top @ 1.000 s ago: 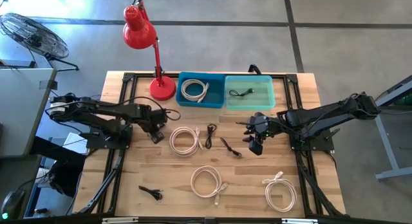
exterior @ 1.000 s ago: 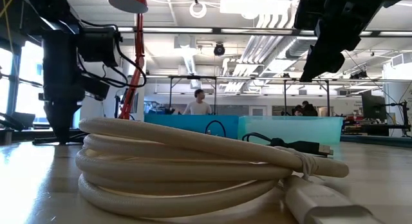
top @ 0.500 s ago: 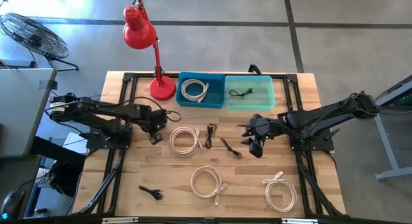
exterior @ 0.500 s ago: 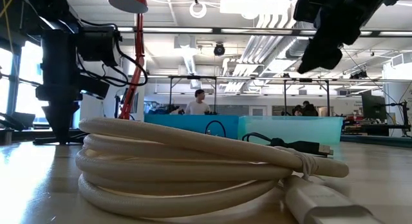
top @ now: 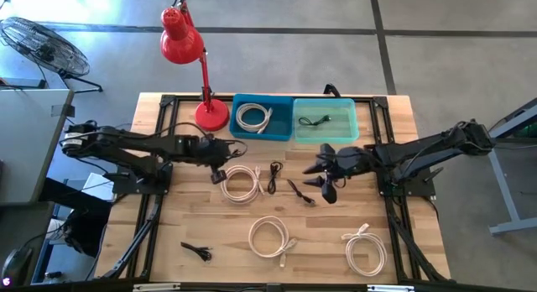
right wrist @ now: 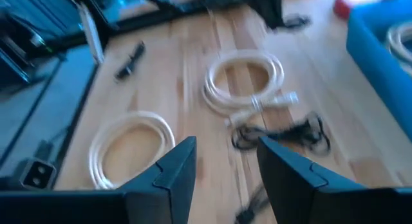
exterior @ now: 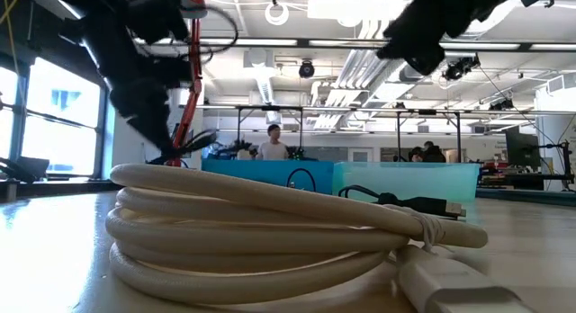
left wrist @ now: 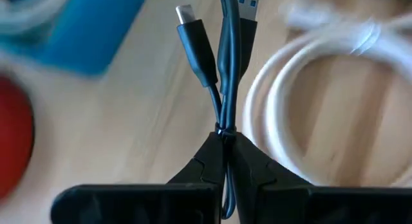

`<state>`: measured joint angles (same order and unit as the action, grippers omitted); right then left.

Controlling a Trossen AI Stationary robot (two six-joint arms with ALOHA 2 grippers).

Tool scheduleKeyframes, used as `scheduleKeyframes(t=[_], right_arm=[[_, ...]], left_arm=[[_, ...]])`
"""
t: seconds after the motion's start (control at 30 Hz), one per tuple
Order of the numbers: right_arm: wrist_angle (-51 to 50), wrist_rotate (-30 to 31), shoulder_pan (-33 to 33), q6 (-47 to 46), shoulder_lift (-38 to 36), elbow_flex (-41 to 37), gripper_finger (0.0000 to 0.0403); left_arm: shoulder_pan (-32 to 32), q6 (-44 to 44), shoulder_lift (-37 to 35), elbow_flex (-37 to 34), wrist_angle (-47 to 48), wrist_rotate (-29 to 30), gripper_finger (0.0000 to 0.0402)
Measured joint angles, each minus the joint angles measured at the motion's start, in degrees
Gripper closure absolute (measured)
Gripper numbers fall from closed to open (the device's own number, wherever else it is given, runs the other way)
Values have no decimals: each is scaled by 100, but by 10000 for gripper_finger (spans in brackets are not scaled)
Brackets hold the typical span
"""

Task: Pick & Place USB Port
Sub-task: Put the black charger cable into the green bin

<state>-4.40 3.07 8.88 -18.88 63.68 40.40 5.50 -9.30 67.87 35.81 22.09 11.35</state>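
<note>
**Left gripper carries a black USB cable toward the bins**

The left gripper is clenched on a thin black USB cable, its doubled strands pinched between the two fingers, with a silver-tipped plug and a blue-tongued plug sticking out ahead. In the high view this gripper sits just below the red lamp's base and beside the upper white coiled cable — a second ago it hung farther left, clear of that coil, so the arm has swung toward the table's middle. The low view agrees: the left arm, upright before, now leans in at a slant.

The right gripper is spread open and holds nothing. From above, it has also shifted left since the earlier frame and now hovers just right of the small black cable lying on the wood.

Behind them, the blue bin holds a white coil and the teal bin a black cable — both unchanged. Two more white coils lie nearer the front edge.
</note>
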Motion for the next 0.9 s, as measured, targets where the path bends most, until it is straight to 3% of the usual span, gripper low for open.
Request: scheduleKeyframes(t=[0.23,0.47,0.63,0.9], right_arm=[[1393,-70,0,903,0,0,247],[2569,-146,0,2271,0,2,247],[2896,249,-3,2846,71,2,247],[3484,-46,0,3295,585,4,247]], left_arm=[[-116,1263,-120,103,-2006,-547,396],[-149,2476,-124,105,-4038,-1971,397],[-149,2603,-70,105,-5058,-2614,398],[-189,2496,636,103,-6299,-3018,398]])
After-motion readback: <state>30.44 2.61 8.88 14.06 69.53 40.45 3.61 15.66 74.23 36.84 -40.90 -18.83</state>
